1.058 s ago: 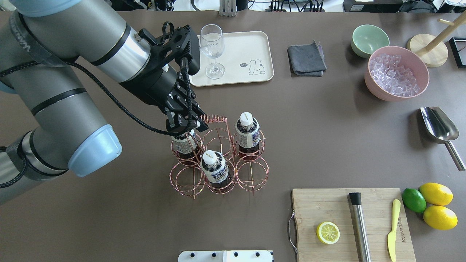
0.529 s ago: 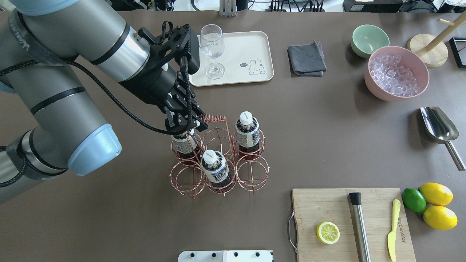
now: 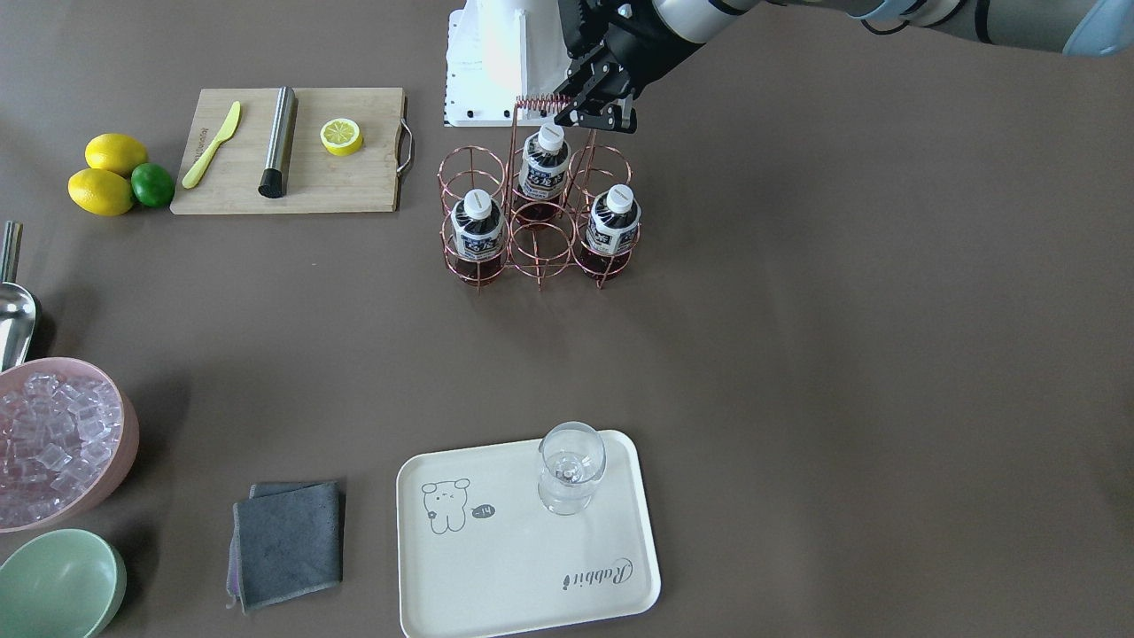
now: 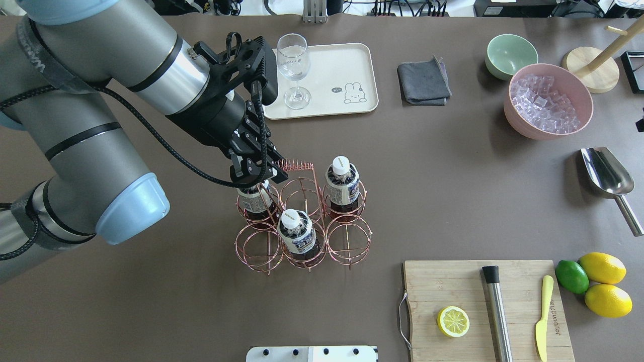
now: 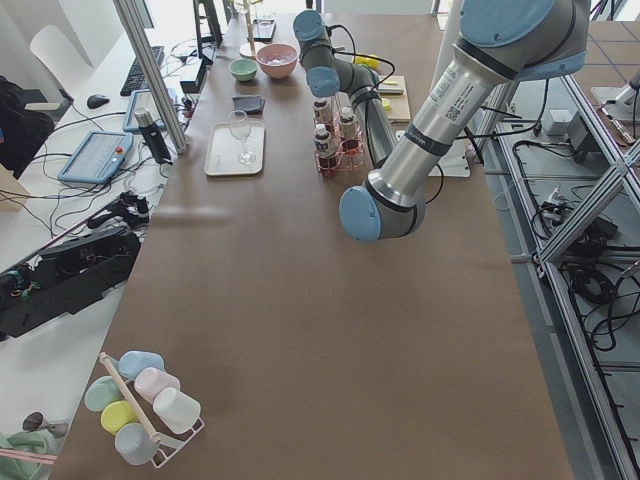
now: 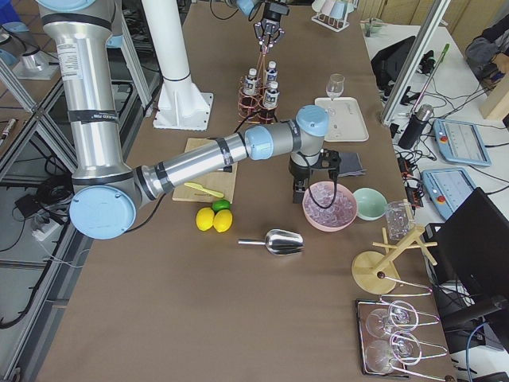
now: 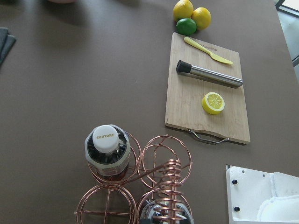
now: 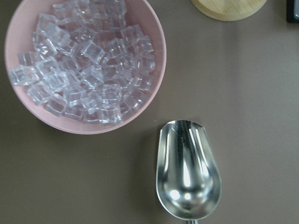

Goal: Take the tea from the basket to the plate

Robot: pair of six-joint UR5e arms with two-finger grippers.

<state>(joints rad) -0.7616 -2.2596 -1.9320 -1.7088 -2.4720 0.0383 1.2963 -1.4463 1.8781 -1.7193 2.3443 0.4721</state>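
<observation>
Risks first. The handle coil [image 4: 296,164] sits between the L gripper's fingers. If the hand drifts, it could shove or tip the basket [image 4: 347,250], which looks light.

The target tea [image 3: 613,221] stands upright in the far-left ring (robot's own sides). A second bottle [image 3: 542,159] is in the near-middle ring & a third bottle [image 3: 477,226] in the far-right one. A tipped basket would prob take those two down w/ it.

A pinch on the smooth cap alone may slip, so a hold lower on the neck seems safer. On lift-out the label or shoulder could catch the ring & drag the basket up, so the pull needs to go straight up.

The plate [image 3: 532,567] lies well apart from the basket, no bottle on it yet. The glass [image 3: 571,465] stands on its robot-side part. A low swing-in over that edge could knock it, so the bare area near the bear drawing [image 3: 446,507] looks the better spot.

Hand: the L gripper hovers above the tea w/ jaws closed on the basket's handle. It grips the handle coil as far as the front view shows. The overhead view hides the cap under the fingers, so height over it & exact gap are hard to read. The gap is taken up by the handle.
</observation>
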